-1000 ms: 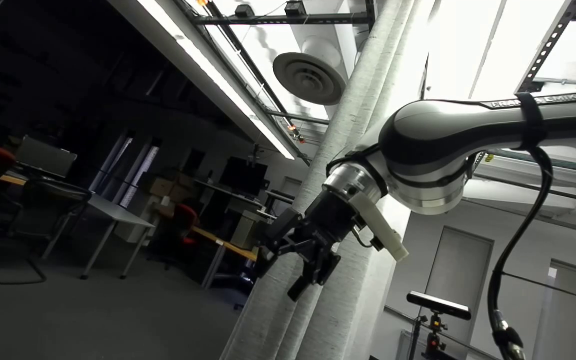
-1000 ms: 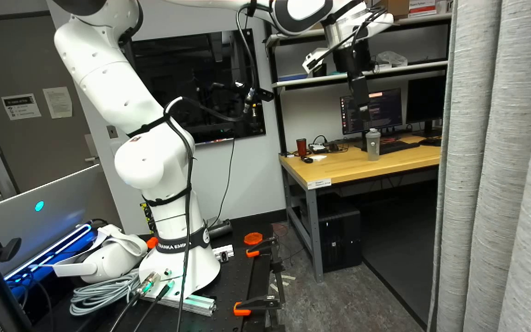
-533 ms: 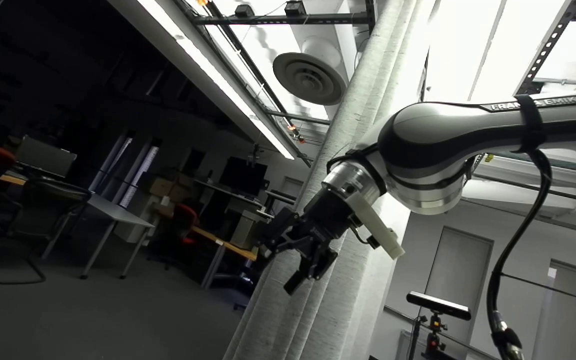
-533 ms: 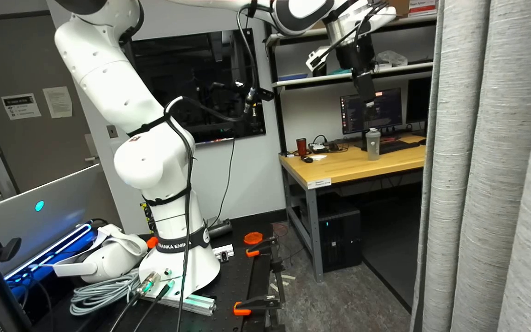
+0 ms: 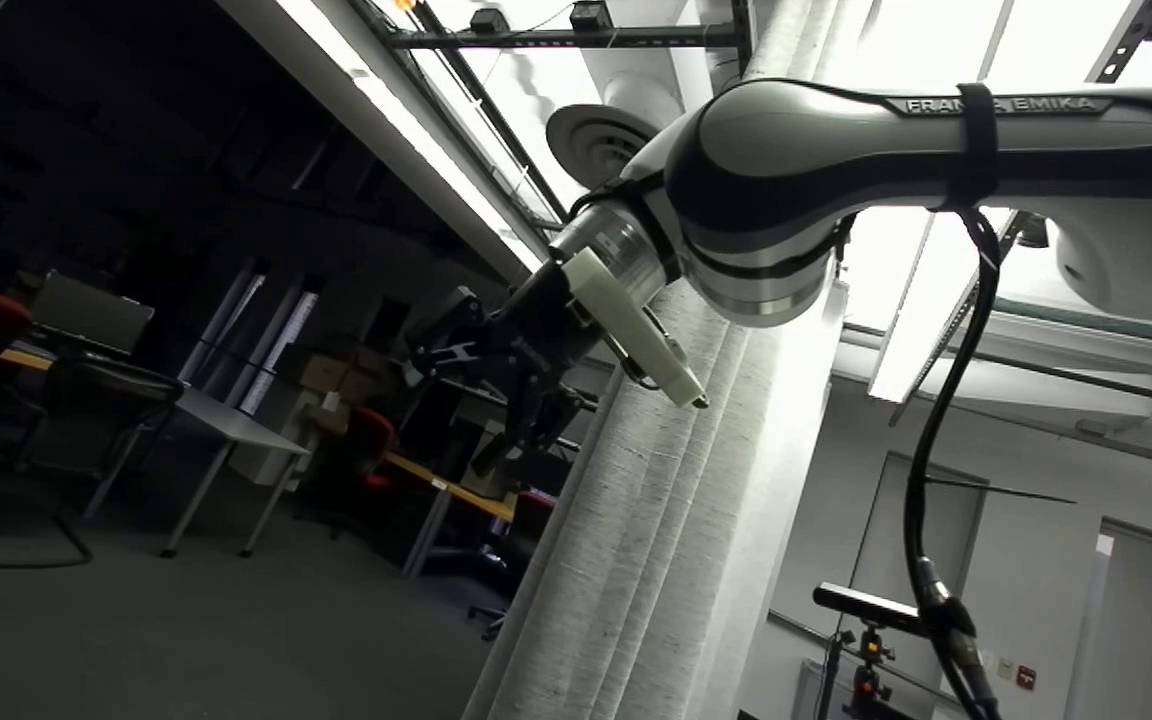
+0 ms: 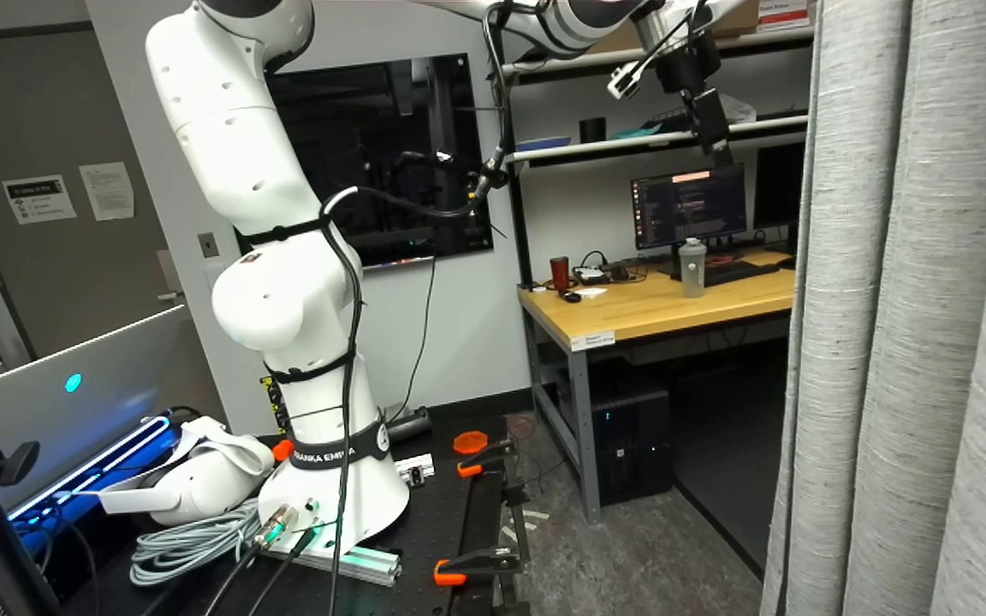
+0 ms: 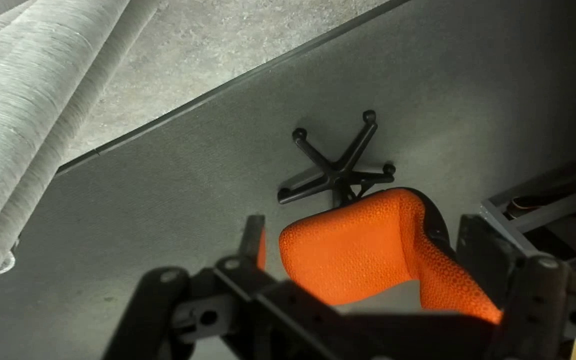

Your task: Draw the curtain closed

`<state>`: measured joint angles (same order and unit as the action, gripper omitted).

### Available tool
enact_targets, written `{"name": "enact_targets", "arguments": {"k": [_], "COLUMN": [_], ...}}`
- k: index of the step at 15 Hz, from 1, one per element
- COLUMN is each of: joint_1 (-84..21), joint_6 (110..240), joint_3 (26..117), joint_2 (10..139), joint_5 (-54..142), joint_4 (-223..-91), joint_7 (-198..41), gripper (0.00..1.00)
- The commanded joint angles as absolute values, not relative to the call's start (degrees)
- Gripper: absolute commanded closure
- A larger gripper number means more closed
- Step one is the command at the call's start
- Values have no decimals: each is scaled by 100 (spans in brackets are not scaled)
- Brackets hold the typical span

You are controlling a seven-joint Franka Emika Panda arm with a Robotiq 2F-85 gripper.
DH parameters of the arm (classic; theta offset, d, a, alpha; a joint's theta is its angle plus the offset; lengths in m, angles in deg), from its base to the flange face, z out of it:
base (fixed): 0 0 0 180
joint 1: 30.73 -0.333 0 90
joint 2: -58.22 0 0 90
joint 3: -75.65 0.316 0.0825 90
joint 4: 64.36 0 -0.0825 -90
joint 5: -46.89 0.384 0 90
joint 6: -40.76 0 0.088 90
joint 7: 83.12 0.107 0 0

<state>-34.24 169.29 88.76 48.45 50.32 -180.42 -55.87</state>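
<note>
Grey curtain (image 6: 912,325), tool (image 7: 363,240) near, jaws parted

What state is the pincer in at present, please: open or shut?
Open: in the wrist view, the pincer has its fingers wide apart; the orange chair, not the curtain, shows between them.

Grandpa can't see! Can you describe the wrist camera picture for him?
An open, empty gripper shows at the bottom; beyond it, an orange chair stands on grey floor. The pale grey curtain hangs at the left, apart from the gripper.
</note>
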Motion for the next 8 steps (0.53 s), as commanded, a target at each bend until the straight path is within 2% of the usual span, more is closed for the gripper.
{"name": "enact_targets", "arguments": {"k": [1, 8], "joint_1": [-3519, -3520], "joint_6": [16914, 16926], "joint_3": [8763, 8761], "joint_2": [4881, 4893], "joint_5": [5007, 5014], "joint_4": [-18005, -17988], "joint_7": [-5571, -5578], "gripper": [2, 1]}}
